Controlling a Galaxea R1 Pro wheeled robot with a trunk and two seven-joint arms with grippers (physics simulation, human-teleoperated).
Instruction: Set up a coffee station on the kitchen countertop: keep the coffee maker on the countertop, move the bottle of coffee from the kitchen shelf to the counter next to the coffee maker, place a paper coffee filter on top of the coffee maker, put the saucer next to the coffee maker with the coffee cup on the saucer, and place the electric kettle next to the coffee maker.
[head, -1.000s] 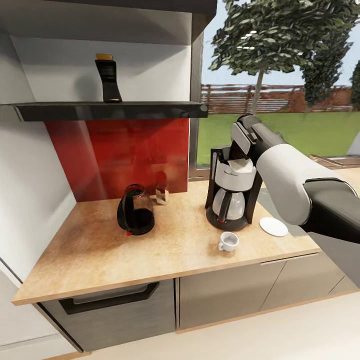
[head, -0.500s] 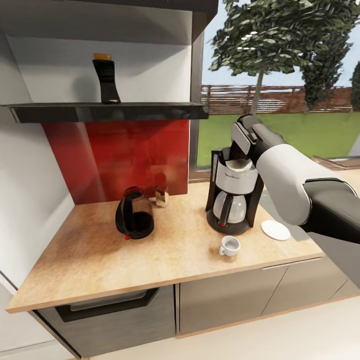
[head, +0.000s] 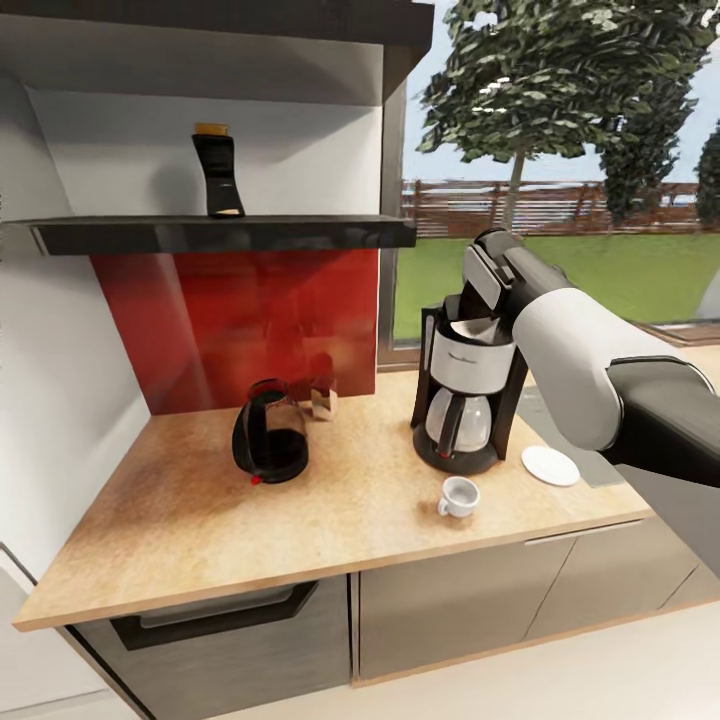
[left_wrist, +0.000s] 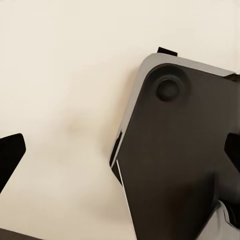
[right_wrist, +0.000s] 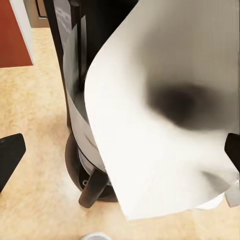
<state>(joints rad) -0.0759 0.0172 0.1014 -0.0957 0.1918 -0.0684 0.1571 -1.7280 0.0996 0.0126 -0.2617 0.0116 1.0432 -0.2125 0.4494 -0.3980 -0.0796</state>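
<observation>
The black and silver coffee maker (head: 464, 400) stands on the wooden countertop (head: 200, 520). A white paper filter (head: 470, 329) lies on its top, under my right arm's wrist (head: 492, 268). In the right wrist view the filter (right_wrist: 165, 130) spreads between the widely parted fingertips of my right gripper (right_wrist: 120, 155), above the coffee maker (right_wrist: 75, 95); the gripper is open. The white cup (head: 458, 496) sits in front of the machine, the saucer (head: 550, 466) to its right. The dark kettle (head: 270, 442) stands at the left. The coffee bottle (head: 218, 170) stands on the shelf (head: 220, 232). My left gripper (left_wrist: 120, 155) is open, holding nothing.
A small jar (head: 322, 399) stands by the red backsplash behind the kettle. A window is behind the coffee maker. The shelf overhangs the counter's left half. In the left wrist view there is pale floor and the robot's dark base (left_wrist: 180, 165).
The head camera has shifted a little, so the whole picture moved. My right arm stays over the coffee maker with the filter on its top. Nothing on the counter has moved.
</observation>
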